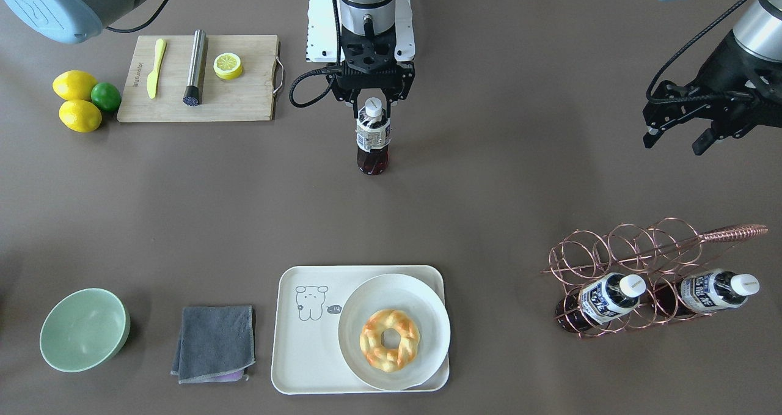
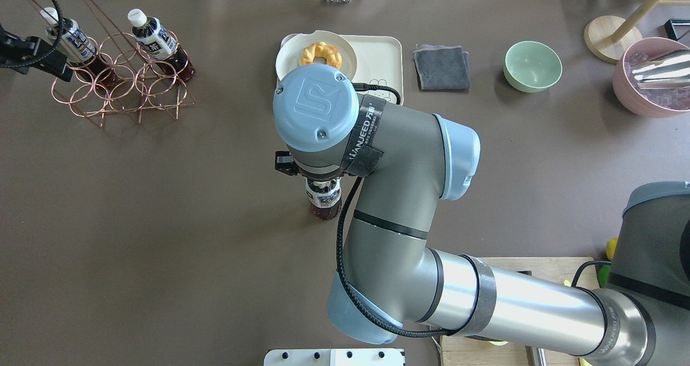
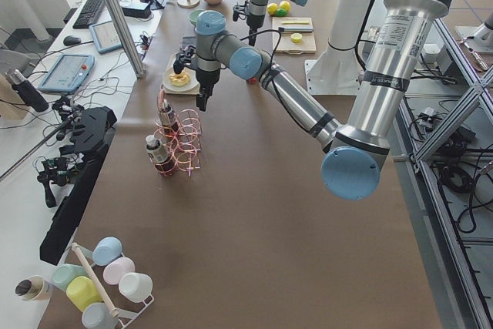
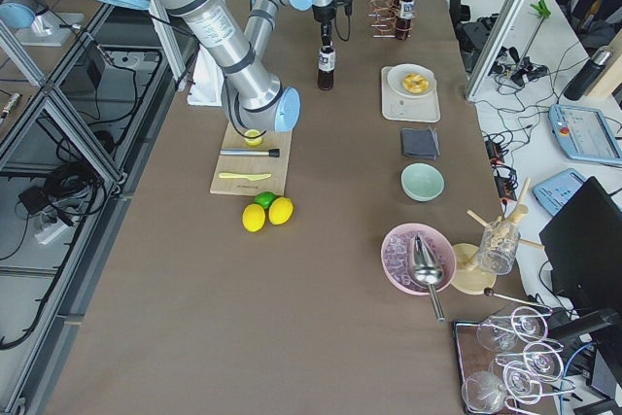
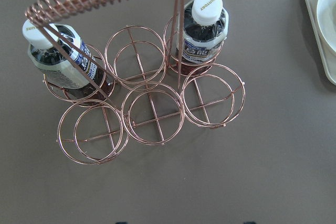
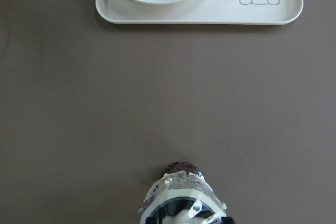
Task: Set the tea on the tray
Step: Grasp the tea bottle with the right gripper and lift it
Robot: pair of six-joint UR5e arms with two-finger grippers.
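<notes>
One tea bottle (image 1: 372, 139) stands upright at mid-table, dark liquid, white cap. My right gripper (image 1: 373, 104) is closing on its neck from above; the bottle top shows at the bottom of the right wrist view (image 6: 182, 203). I cannot tell whether its base touches the table. The cream tray (image 1: 305, 348) with the rabbit drawing lies across the table from it and carries a white plate (image 1: 427, 335) with a doughnut. Two more tea bottles (image 1: 608, 296) (image 1: 718, 290) sit in a copper wire rack (image 1: 611, 250). My left gripper (image 1: 676, 141) is open and empty above the table near the rack.
A wooden cutting board (image 1: 244, 103) holds a yellow knife, a steel rod and a lemon half. Two lemons and a lime (image 1: 103, 95) lie beside it. A green bowl (image 1: 84, 329) and a grey cloth (image 1: 215, 343) sit beside the tray. A pink bowl (image 2: 641, 102) stands at the table's end.
</notes>
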